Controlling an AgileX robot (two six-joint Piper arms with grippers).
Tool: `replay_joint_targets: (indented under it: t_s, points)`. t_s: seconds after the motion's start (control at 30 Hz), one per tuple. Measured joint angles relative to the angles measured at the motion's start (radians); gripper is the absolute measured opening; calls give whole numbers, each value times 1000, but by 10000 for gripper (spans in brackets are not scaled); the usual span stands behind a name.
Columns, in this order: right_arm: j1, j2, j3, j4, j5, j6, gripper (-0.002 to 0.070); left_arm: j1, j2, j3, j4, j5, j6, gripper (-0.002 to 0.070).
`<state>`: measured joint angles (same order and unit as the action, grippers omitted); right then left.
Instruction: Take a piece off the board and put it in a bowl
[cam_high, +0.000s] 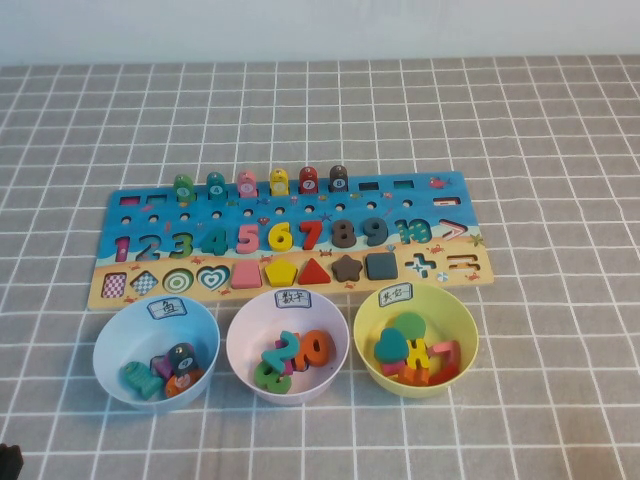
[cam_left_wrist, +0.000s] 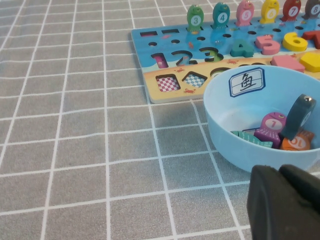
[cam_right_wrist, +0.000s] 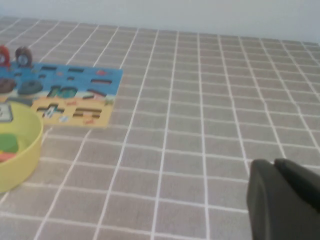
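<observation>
Long rectangular wooden puzzle board, blue with a sand-coloured strip, lying flat mid-table on grey checked tablecloth. Coloured numbers seated along its middle, ringed pegs standing along the far edge, shape pieces on the sand strip.

Three round plastic bowls in a row just in front of the board's near edge, each with a white handwritten label at the rim:
- light blue bowl at left, holding fish-shaped pieces.
- pale lilac bowl in the middle, holding number pieces.
- pale yellow bowl at right, holding a mixed pile of green, blue, yellow and pink-red pieces.

Small flat red rectangular bar piece: not identifiable for sure. Two dark reddish bar shapes at the board's right end on the sand strip; piece or bare slot, cannot tell. Red bits also in the yellow bowl's pile, shapes unclear.

Left gripper: low over the cloth, just beside the light blue bowl on its near side, off the board. Fingers pressed together, nothing between them.

Right gripper: over bare cloth, well apart from the yellow bowl and the board's right end, on their right. Fingers fully closed, nothing held.
</observation>
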<state>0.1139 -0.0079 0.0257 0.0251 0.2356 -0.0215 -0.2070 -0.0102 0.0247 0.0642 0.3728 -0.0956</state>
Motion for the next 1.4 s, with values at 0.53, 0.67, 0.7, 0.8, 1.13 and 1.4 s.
replay_joint_targets:
  t_s: [0.53,0.67,0.7,0.8,1.13,1.4]
  points:
    - [0,0,0,133,133,-147,-17,0,0,0,0,0,0,-5]
    - [0,0,0,136,133,-147,-17,0,0,0,0,0,0,-5]
    - [0,0,0,137,133,-147,-17,0,0,0,0,0,0,-5]
    - [0,0,0,137,133,-148,-17,0,0,0,0,0,0,-5]
    - [0,0,0,137,133,-150,-17,0,0,0,0,0,0,-5]
    - [0,0,0,137,133,-150,-17,0,0,0,0,0,0,-5]
